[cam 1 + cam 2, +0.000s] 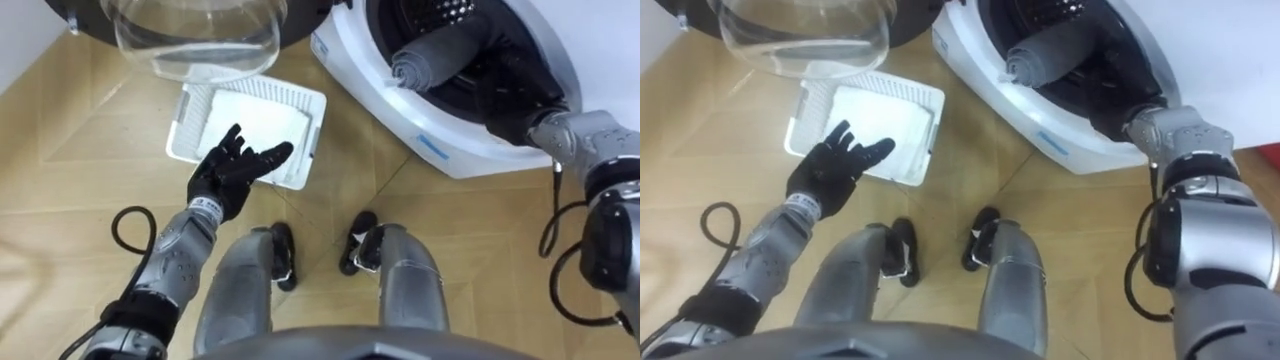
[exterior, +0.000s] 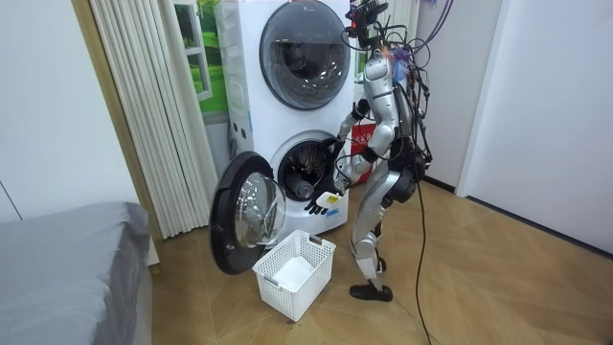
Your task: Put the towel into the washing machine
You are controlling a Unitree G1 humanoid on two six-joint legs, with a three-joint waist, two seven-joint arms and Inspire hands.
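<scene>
Stands with both feet on the wooden floor (image 1: 60,200), close before the open lower washing machine (image 1: 455,150) of a stacked pair. Holds the left hand (image 1: 235,165) out low in front, released, fingers straight and spread, grasping nothing. Hovers it over the near edge of the white basket (image 1: 185,125) on the floor, probably to balance the reach or in readiness for another item. Sees in that basket something white and flat (image 1: 262,122), perhaps a folded cloth; cannot say for certain.

Just beyond the basket, has the round door (image 1: 195,35) standing wide open to the left, glass bowl bulging outward, well clear of the path to the opening.

Further on, reaches the right arm (image 1: 575,132) over the white front and into the dark drum (image 1: 450,12), which fits the slight bend toward the machine in the room view. Hides the right hand in that dark, so cannot tell whether clenched or released, or whether grasping anything.

Has the grey towel (image 1: 430,58) rolled and lying across the lower lip of the opening, one end on the rim, the rest pointing inward toward the hidden hand. Cannot tell whether touching that hand or just beside it.

Looks like the feeding-in step, close to done. Needs the outer end drawn or pushed past the rim; otherwise risks a slide back out onto the floor, or a pinch under the door on closing.
</scene>
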